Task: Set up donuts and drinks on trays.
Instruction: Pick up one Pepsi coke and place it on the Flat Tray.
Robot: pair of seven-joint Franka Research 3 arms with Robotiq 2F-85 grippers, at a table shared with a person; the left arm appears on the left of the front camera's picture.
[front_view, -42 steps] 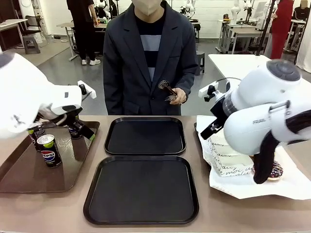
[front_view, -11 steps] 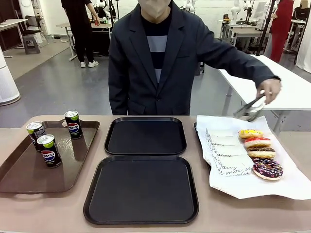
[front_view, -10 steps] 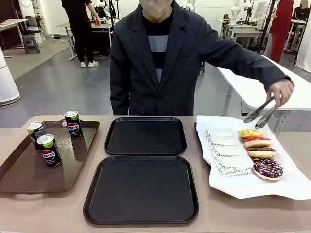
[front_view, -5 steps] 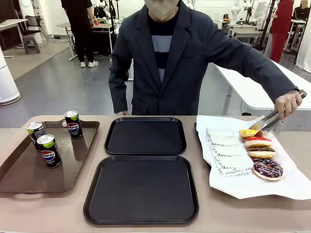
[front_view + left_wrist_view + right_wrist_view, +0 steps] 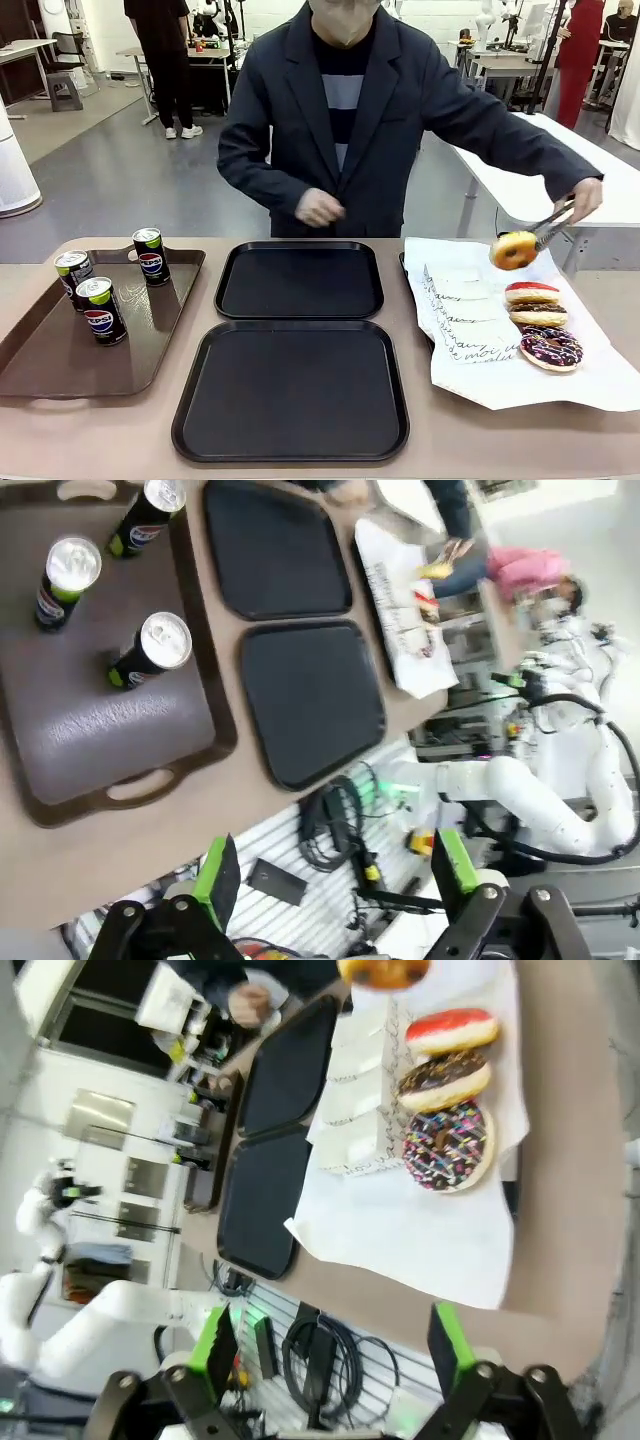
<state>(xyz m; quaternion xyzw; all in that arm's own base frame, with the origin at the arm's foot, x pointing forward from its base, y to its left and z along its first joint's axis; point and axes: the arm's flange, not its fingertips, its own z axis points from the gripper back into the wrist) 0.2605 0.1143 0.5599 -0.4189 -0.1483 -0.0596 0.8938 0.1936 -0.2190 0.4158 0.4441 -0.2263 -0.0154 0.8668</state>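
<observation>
Two black trays lie in mid-table, the far one [image 5: 299,280] and the near one [image 5: 292,390], both bare. Three Pepsi cans [image 5: 102,310] stand on a brown tray at the left. A person's tongs [image 5: 552,225] hold a yellow donut [image 5: 515,250] in the air above the white paper. Red [image 5: 531,293], brown [image 5: 538,316] and sprinkle [image 5: 551,347] donuts lie on that paper. High off the table's near side, my left gripper [image 5: 335,875] is open, out of the front view. My right gripper [image 5: 333,1345] is open, raised off the table's near side, out of the front view.
The longer brown tray [image 5: 60,360] takes up the table's left end. A large white paper sheet [image 5: 470,330] with small printed papers covers the right end. The person stands at the far edge, the free hand [image 5: 318,208] raised in front of the body.
The person's tongs came down on the yellow donut and lifted it off the paper. The other hand rose from the table edge. Both arms had left the front view before that.
</observation>
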